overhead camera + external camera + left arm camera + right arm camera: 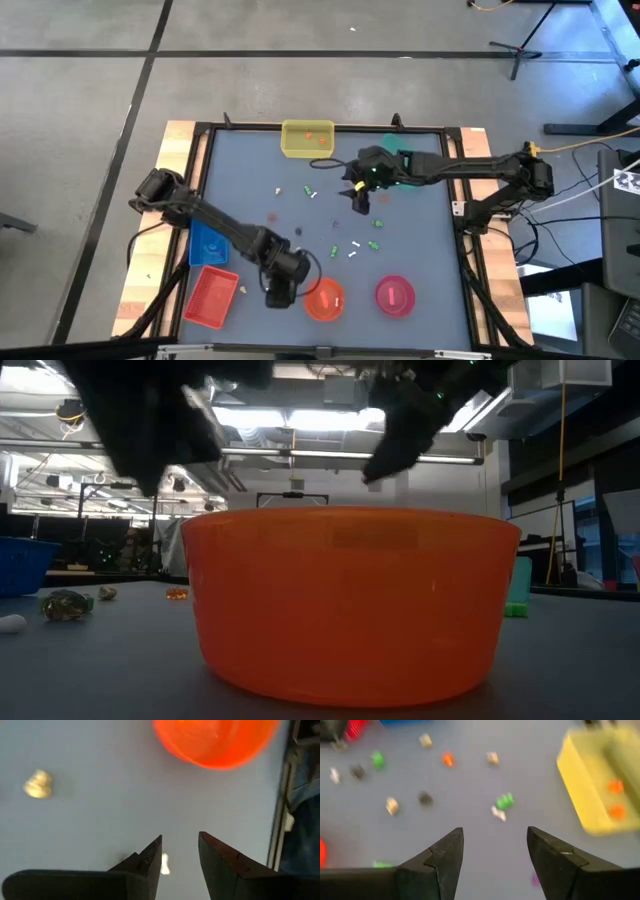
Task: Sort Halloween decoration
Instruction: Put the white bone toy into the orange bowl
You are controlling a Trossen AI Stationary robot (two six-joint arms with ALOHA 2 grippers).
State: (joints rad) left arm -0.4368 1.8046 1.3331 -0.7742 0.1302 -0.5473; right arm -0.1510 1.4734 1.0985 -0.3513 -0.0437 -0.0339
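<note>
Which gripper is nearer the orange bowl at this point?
Left. The left gripper sits right beside the orange bowl, at the table's front edge. The right gripper hangs over mid-table near the yellow tray, well away from it.

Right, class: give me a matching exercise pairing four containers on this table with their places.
Things:
1 yellow tray
2 orange bowl
3 red basket
4 pink bowl

Places:
A near left corner, beside the blue basket
B far edge
C right next to the left tool
D near edge, right of the orange one

Pairs: 1-B, 2-C, 3-A, 4-D
</note>
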